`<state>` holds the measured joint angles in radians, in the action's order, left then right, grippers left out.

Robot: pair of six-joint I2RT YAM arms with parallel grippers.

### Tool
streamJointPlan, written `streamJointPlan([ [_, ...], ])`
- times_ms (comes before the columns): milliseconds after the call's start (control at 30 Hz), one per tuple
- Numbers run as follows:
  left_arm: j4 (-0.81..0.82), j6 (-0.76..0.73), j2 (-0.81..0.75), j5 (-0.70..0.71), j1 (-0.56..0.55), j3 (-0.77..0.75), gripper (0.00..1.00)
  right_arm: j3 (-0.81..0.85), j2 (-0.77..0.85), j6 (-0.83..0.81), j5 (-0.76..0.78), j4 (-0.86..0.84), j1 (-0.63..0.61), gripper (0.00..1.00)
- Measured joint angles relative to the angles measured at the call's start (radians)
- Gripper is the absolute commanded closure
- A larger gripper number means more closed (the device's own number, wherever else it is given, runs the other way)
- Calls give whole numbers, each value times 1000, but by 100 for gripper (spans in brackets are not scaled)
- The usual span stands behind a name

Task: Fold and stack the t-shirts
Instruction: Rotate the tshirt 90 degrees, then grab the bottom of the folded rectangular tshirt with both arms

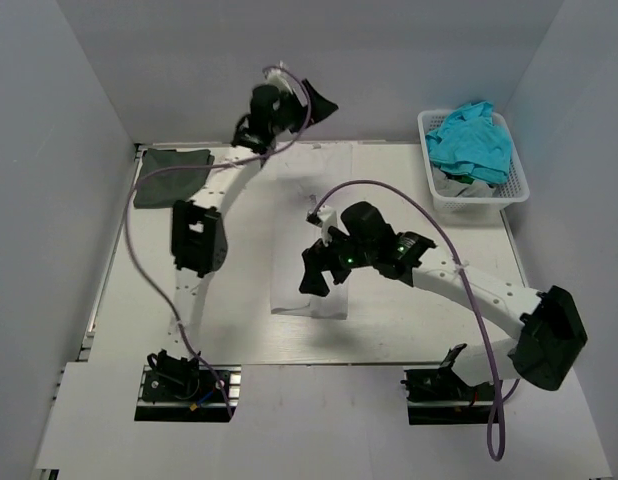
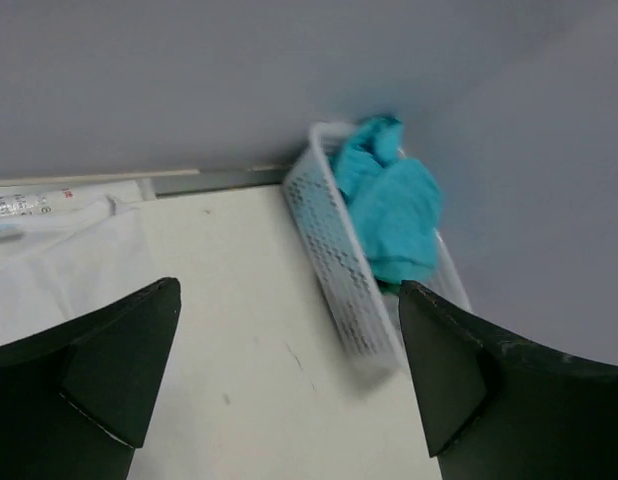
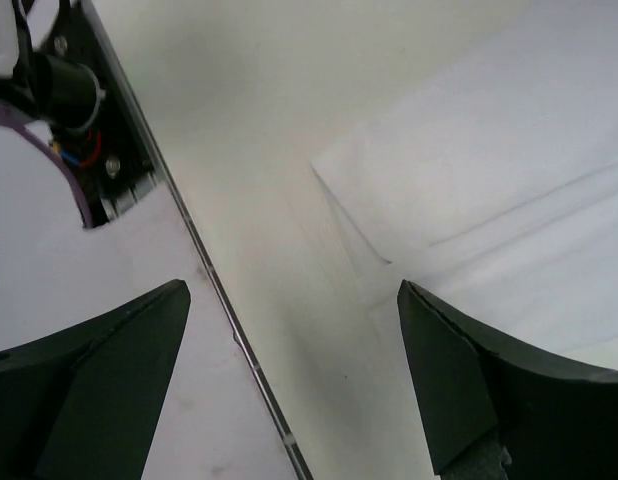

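**Top view.** The dark olive-green cloth t-shirt (image 1: 172, 175) lies as a compact folded rectangle at ten o'clock on the white table (image 1: 239, 335). That one looks finished.

The white cloth t-shirt (image 1: 294, 250) sits at the centre as a long narrow strip running from twelve to six. It appears to be folded lengthwise only.

The left gripper (image 1: 319, 103) hangs raised past the strip's twelve o'clock end. The right gripper (image 1: 314, 275) hovers over the six o'clock end.

At two o'clock a white perforated plastic basket (image 1: 469, 200) holds a crumpled teal cloth (image 1: 474, 140). Whether that cloth is another shirt I cannot tell.

**Left wrist view.** The left gripper (image 2: 289, 380) has its fingers spread wide with nothing between them. The white t-shirt (image 2: 59, 260) shows at nine o'clock. The basket (image 2: 334, 260) and the teal cloth (image 2: 389, 210) are at one o'clock.

**Right wrist view.** The right gripper (image 3: 289, 380) is also spread apart and empty. A corner of the white t-shirt (image 3: 509, 180) lies flat at two o'clock, above bare table and just ahead of the fingers.

**Progress.** By my judgement the task is about halfway done. The white strip needs folding across its length. It must then be laid on the green one, which lies well apart from it.
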<state>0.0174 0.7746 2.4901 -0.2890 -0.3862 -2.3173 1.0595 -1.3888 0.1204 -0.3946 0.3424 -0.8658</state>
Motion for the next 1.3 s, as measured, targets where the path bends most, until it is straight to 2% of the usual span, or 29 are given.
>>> streamJointPlan([
  [67,-82,-69,-198,-48,5,92,0,-34,60,63,53,-30,4,10],
  [100,-98,-106,-333,-52,5,192,0,-56,85,97,79,-32,9,10],
  [267,-146,-193,-1045,-81,-21,813,0,-188,153,238,201,13,44,10],
  [333,-221,-203,-1223,-65,-42,995,0,-202,150,276,229,58,61,10],
  [400,-285,-202,-1302,-54,-48,1149,0,-203,137,311,239,94,73,10],
  [467,-340,-192,-1303,-52,-51,1330,0,-203,97,339,238,122,81,10],
  [533,-406,-177,-1241,-58,-54,1493,0,-203,38,354,233,145,87,10],
  [633,-532,-155,-1162,-72,-70,1672,0,-203,-45,366,208,162,96,10],
  [733,-570,-147,-1186,-82,-86,1697,0,-203,-103,370,181,165,106,10],
  [833,-539,-151,-1213,-85,-89,1696,0,-197,-143,371,156,165,114,10],
  [933,-501,-157,-1197,-88,-93,1696,10,-185,-176,370,140,165,122,10],
  [967,-492,-159,-1188,-90,-94,1696,17,-182,-183,369,135,164,126,10],
  [1100,-460,-180,-1151,-88,-104,1707,26,-173,-200,368,119,164,145,10],
  [1233,-414,-177,-1151,-80,-117,1733,41,-164,-223,360,81,164,163,20],
  [1300,-396,-177,-1140,-77,-123,1738,44,-157,-238,351,64,161,166,25],
])
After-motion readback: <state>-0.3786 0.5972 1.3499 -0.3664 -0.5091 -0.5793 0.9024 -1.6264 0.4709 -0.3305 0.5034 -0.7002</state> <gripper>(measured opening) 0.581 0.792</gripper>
